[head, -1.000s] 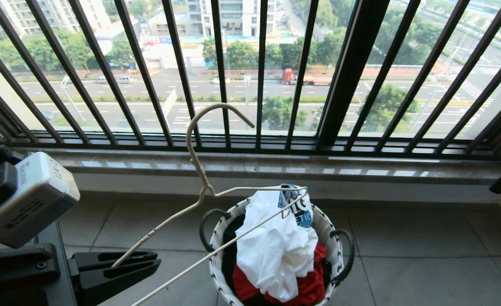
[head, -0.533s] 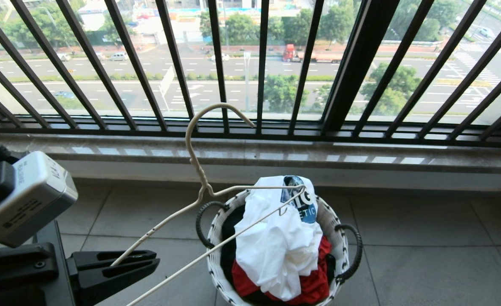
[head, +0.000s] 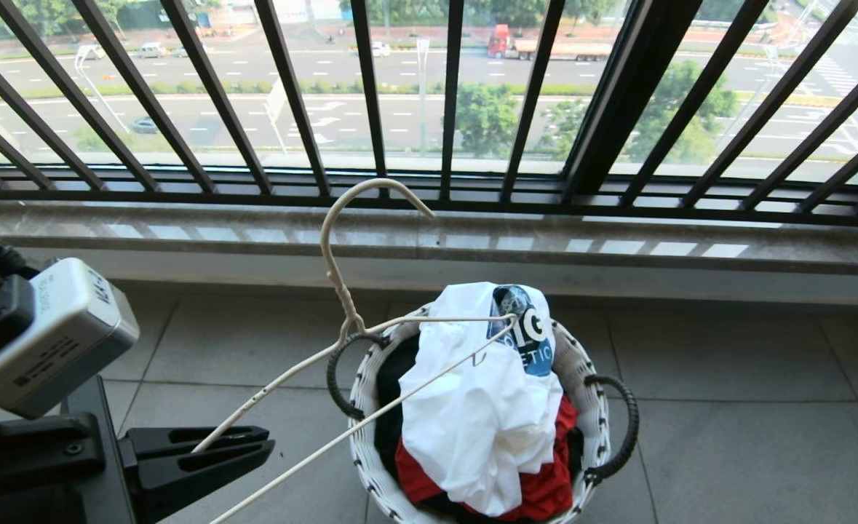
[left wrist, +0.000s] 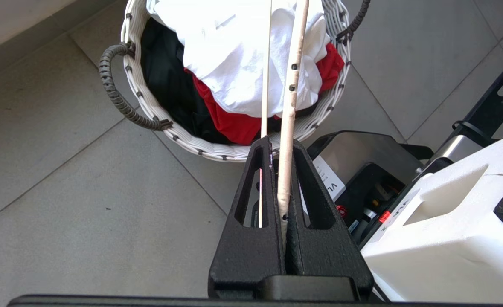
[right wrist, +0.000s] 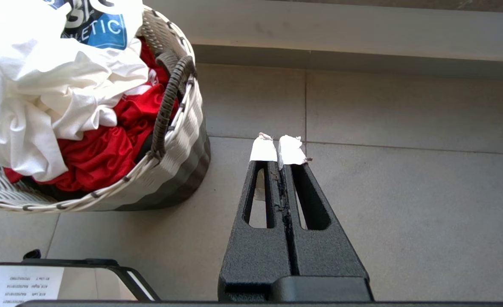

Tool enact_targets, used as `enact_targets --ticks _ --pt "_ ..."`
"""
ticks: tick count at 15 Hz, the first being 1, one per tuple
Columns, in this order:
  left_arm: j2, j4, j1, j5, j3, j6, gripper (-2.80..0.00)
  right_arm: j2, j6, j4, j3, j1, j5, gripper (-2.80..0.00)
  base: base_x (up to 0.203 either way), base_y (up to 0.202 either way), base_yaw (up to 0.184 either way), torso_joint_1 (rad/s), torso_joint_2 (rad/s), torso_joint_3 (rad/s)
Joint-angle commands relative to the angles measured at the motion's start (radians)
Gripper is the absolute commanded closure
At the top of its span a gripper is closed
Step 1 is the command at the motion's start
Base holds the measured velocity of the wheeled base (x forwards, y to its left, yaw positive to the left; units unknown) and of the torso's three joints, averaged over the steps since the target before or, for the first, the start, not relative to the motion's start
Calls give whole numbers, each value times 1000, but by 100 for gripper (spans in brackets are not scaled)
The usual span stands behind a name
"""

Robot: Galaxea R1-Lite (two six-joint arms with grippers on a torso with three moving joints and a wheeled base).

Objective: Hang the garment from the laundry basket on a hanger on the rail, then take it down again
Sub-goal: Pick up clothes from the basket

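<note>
You are looking down at a grey tiled floor (head: 727, 407) beneath a black barred window railing (head: 443, 102), with a street far below it. The laundry basket (head: 587, 407) stands on those tiles, and the garment (head: 472, 422) lies crumpled on top of its load, blue chest print turned toward the window, a red garment (head: 545, 487) beneath it.

Your left hand (head: 254, 442) is low and to the left of the basket, pinched tight on one shoulder of the hanger (head: 334, 269). From there the wire reaches over the basket, its far end just above the white shirt, its hook top pointing up toward the window. Your right hand (right wrist: 279, 151) hangs on the other side of the basket, jaws pressed together on nothing, above bare floor.

No rail is in view. By my reading you are at the very start: hanger fetched, shirt not yet lifted. The next move seems to call for the right hand to open, reach into the basket and take the shirt near its collar, so the hanger can be threaded through the neck.
</note>
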State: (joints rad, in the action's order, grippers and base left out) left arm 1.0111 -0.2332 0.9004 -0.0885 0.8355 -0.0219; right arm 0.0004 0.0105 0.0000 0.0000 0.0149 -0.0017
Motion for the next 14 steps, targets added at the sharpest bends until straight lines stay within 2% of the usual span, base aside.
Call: enact_targets --ticks 1,5,10,11,14 --pt "-32 -1 1 10 -6 1 0 0 0 0 0 0 0 0 0 0 0 1 2 -84" --pt "-30 -1 -11 9 4 -2 0 0 0 0 0 0 0 0 0 0 0 -2 1 -8" --pt "33 0 -222 -3 57 -10 0 0 -1 0 0 0 -1 0 0 0 0 0 0 0" --pt "39 0 -244 -3 66 -10 0 0 0 0 0 0 -3 0 0 0 0 0 0 0" --pt "30 0 -244 -4 70 -11 0 0 -1 0 0 0 -3 0 0 0 0 0 0 0"
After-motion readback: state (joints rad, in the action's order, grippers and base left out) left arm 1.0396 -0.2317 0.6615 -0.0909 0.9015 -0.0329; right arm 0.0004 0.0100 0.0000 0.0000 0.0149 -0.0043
